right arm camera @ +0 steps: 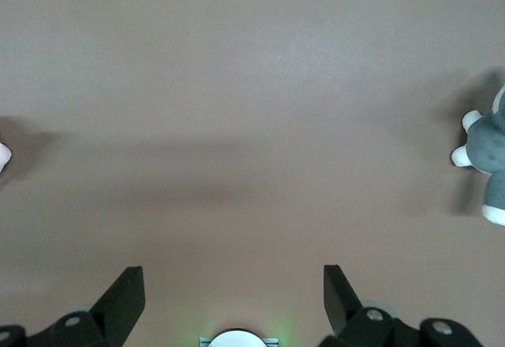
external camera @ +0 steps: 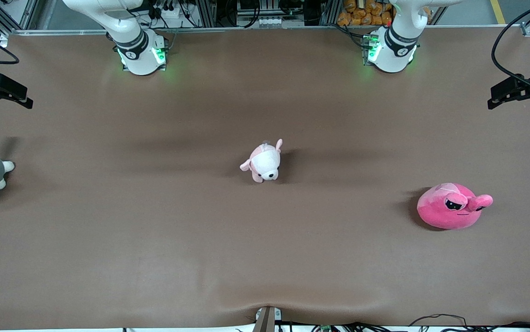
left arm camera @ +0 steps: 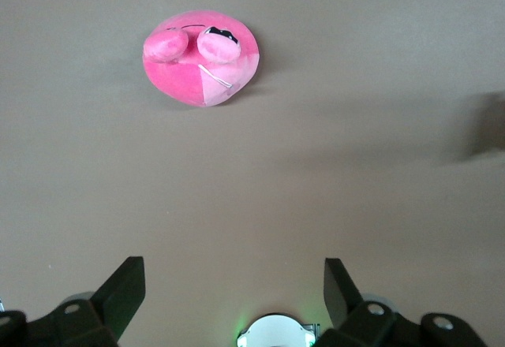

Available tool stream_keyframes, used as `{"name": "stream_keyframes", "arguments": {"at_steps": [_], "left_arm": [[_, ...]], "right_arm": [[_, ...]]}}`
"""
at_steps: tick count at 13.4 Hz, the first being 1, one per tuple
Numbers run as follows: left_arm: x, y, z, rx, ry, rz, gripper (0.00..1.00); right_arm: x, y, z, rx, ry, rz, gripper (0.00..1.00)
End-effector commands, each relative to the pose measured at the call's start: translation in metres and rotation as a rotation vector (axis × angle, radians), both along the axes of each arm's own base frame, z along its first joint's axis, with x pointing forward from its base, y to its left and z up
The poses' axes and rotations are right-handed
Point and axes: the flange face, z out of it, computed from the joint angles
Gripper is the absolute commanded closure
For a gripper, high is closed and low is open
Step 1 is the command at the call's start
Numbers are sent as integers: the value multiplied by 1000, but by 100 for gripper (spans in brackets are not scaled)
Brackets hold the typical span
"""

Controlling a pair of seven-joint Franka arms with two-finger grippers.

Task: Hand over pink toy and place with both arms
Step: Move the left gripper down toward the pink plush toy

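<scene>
We see a wide tabletop (external camera: 265, 249) covered with a plain brown cloth, smooth and matte. Soft long shadows lie across its middle, and the light comes from above, even and not strong. Along the edge of the tabletop farthest from the front camera runs a metal frame (external camera: 265, 28) of aluminium profiles, with black cables (external camera: 507, 50) hanging at the left arm's end. Above this frame we see a shelf with orange packets (external camera: 366, 13) and some grey equipment. Green light glows on the cloth at two places near this edge. At the edge nearest to the camera stands a small metal bracket (external camera: 267, 319), with more cables beside it.
</scene>
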Motion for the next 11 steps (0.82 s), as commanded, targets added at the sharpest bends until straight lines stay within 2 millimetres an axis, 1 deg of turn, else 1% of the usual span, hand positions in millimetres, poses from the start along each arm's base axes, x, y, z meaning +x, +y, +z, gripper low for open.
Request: {"name": "stream_keyframes", "arguments": {"at_steps": [1,5,11], "left_arm": [[1,0,3,7,-8,-8,0],[1,0,4,7,-9,-10,0],[4,1,-1,7,0,-7,0]], "right_arm": [[0,-1,1,9,-7,7,0],[0,-1,1,9,-7,7,0],[0,-2,1,11,-5,6,0]]}}
